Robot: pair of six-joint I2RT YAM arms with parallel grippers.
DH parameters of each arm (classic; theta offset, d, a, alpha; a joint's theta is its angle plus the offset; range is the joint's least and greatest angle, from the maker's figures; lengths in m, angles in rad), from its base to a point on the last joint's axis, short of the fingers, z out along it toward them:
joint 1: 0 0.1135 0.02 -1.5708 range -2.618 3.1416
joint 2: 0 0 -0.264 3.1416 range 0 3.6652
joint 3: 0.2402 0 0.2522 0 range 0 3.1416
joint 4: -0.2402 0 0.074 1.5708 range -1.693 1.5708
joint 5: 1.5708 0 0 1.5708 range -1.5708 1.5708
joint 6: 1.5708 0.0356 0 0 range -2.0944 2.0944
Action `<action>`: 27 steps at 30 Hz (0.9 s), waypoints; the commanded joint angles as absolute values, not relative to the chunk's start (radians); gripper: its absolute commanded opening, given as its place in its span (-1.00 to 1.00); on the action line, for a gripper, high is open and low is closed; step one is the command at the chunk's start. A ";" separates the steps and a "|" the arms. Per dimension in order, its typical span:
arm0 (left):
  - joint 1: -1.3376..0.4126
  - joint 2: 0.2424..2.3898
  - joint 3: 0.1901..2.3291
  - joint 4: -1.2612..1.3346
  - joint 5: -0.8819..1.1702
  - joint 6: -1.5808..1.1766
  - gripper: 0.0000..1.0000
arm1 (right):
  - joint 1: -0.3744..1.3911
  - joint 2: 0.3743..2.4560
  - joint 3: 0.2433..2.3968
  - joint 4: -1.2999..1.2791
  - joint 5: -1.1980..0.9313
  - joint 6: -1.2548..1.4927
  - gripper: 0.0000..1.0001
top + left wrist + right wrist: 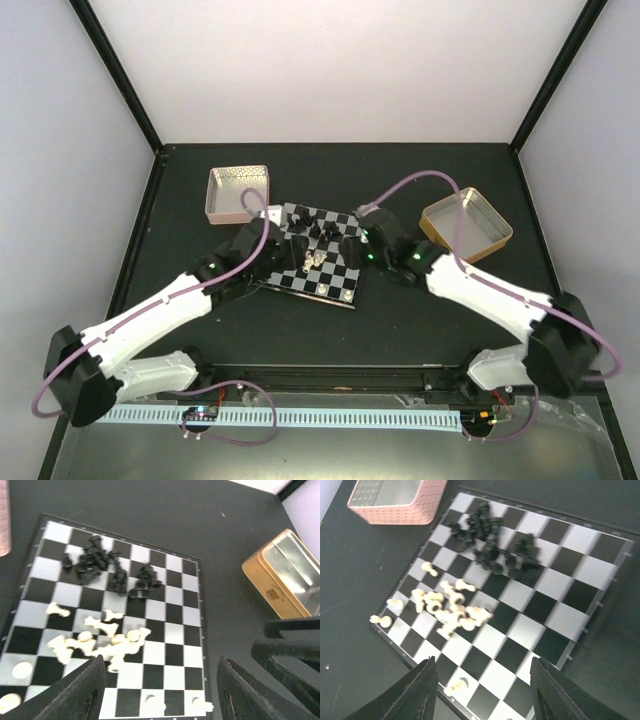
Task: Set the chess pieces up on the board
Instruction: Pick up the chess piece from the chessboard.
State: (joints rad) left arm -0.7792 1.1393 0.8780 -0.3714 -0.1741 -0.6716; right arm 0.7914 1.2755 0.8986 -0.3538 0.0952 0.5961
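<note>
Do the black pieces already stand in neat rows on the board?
No, the black pieces lie in a tangled heap across several squares of the board.

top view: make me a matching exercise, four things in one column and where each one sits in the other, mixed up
Things:
1. black pieces
2. white pieces
3. pink tin
4. gold tin

Places:
a. off the board, to its right
b. clustered on the board's far half
c. off the board, by its far left corner
d. scattered, mostly toppled, over the board's middle and near half

Pairs: 1-b, 2-d, 3-c, 4-a
</note>
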 commanded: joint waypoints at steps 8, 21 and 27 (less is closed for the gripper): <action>-0.629 0.910 0.649 -0.248 -0.161 -0.615 0.35 | 0.794 1.739 1.258 -0.451 -0.078 0.472 -0.16; -0.595 0.899 0.491 -0.131 -0.156 -0.654 0.30 | 0.838 1.952 1.437 -0.620 -0.012 0.372 -0.53; -0.594 0.899 0.444 -0.081 -0.176 -0.661 0.29 | 0.846 1.974 1.453 -0.645 0.077 0.405 -0.52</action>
State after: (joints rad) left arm -0.6022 0.8989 0.4675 -0.1555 -0.1570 -0.6502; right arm 0.8440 1.9530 1.4193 -0.5938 -0.0051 0.4046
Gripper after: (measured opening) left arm 0.650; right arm 0.232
